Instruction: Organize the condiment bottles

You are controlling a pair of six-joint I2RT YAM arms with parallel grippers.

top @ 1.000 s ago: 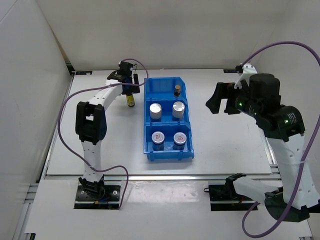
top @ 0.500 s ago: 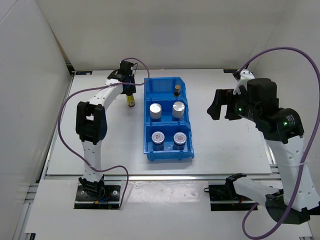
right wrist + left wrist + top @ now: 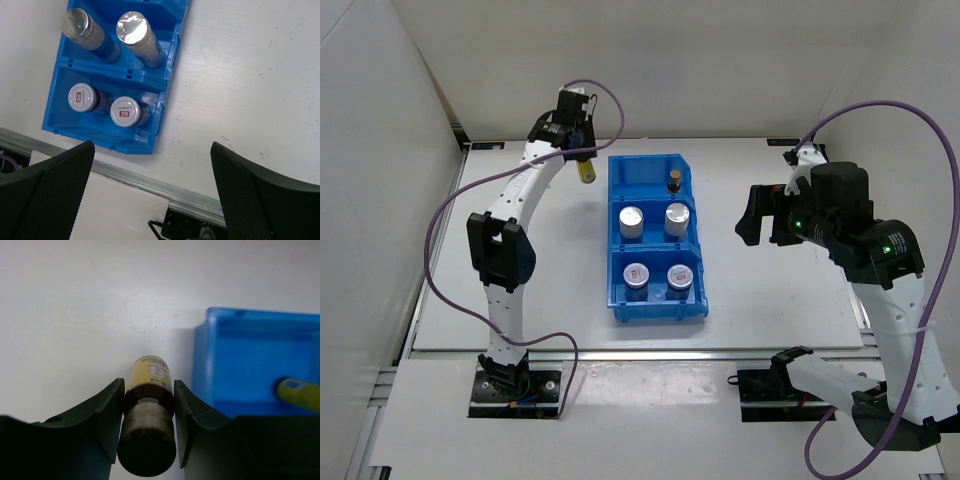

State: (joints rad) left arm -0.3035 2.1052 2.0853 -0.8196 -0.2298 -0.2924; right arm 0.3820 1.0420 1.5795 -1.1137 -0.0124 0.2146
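– Amber bottle (image 3: 150, 371) at the upper left of the top view: what has it?
– The left pincer (image 3: 148, 390). Its two dark fingers are closed narrow on the bottle, one on each side just below the dark cap (image 3: 146, 450), which points toward the wrist camera. From above, the bottle hangs tilted under the pincer, just beside the far left corner of the blue bin (image 3: 658, 308) and outside it.
– Is it off the counter (image 3: 770, 290)?
– Yes, it is. In the wrist view the white counter lies beyond it, and the bin's wall stands to its right.
– And in the bin?
– Three compartments run in a column at the middle of the frame. The top one holds the second amber bottle (image 3: 674, 181), standing toward its right side. The middle one holds the two white-silver cylinders (image 3: 631, 221), upright and side by side. The bottom one holds the two dark jars (image 3: 636, 277) with red-marked silver lids, also side by side.
– Right side?
– The right pincer (image 3: 152, 147) is spread wide with nothing between its fingers. It hangs above bare counter to the right of the bin, apart from it. Its camera looks down on the cylinders and jars at the upper left of its frame.
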